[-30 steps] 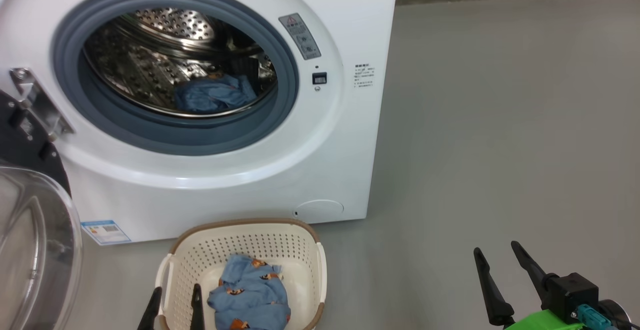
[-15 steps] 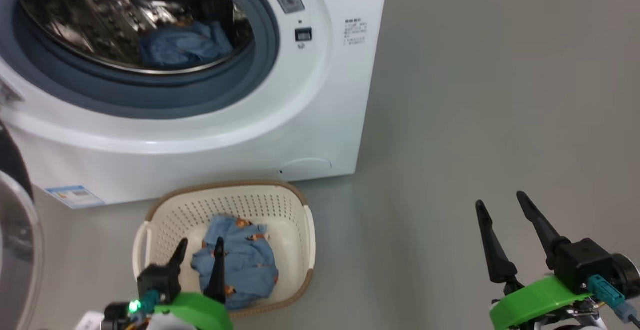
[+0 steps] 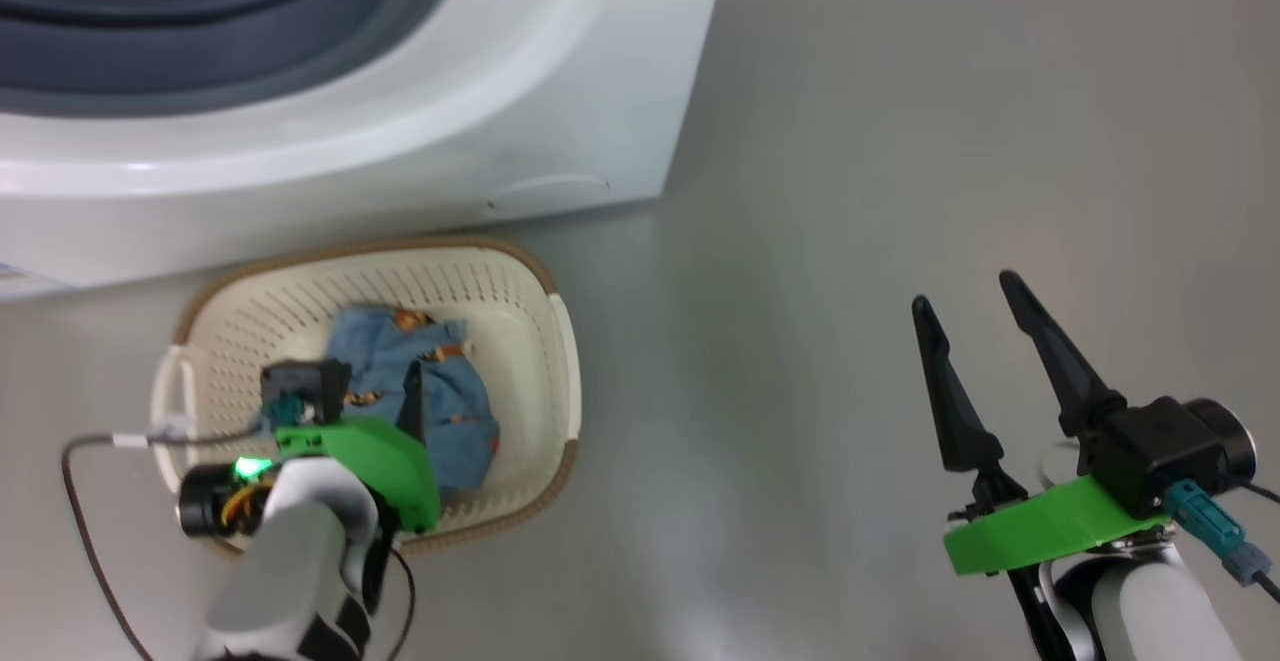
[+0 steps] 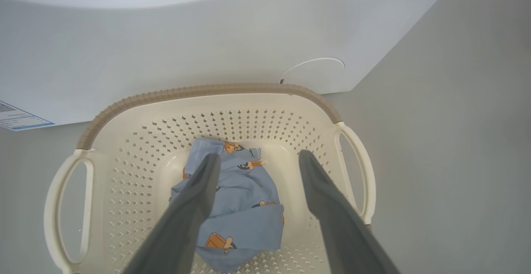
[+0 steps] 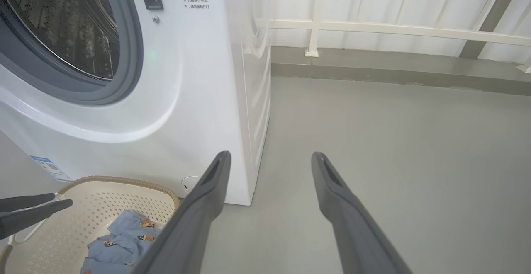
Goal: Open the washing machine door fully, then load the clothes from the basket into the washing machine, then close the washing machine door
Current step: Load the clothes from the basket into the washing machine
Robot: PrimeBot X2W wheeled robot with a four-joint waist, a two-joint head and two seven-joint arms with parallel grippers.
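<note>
The cream basket (image 3: 562, 341) sits on the floor against the front of the white washing machine (image 3: 400, 141). A light blue garment with orange patches, the clothes (image 4: 244, 207), lies crumpled in the basket (image 4: 207, 89). My left gripper (image 4: 258, 157) hangs open just above the clothes, one finger over the fabric and the other over bare basket floor, nothing between them. My right gripper (image 3: 962, 291) stands open over bare floor to the right. In the right wrist view the drum opening (image 5: 62, 25) is uncovered. The washing machine door is out of view.
Grey floor (image 3: 900, 121) stretches to the right of the machine. A round white flap (image 3: 550, 191) and a blue label sticker (image 4: 20, 118) mark its lower front. A white railing (image 5: 394, 27) lines the far wall. A cable (image 3: 75, 501) loops beside my left arm.
The head camera has tilted down, so the drum has slid out the top. My left gripper has moved forward from the basket's near edge to above the clothes. Both grippers stay open.
</note>
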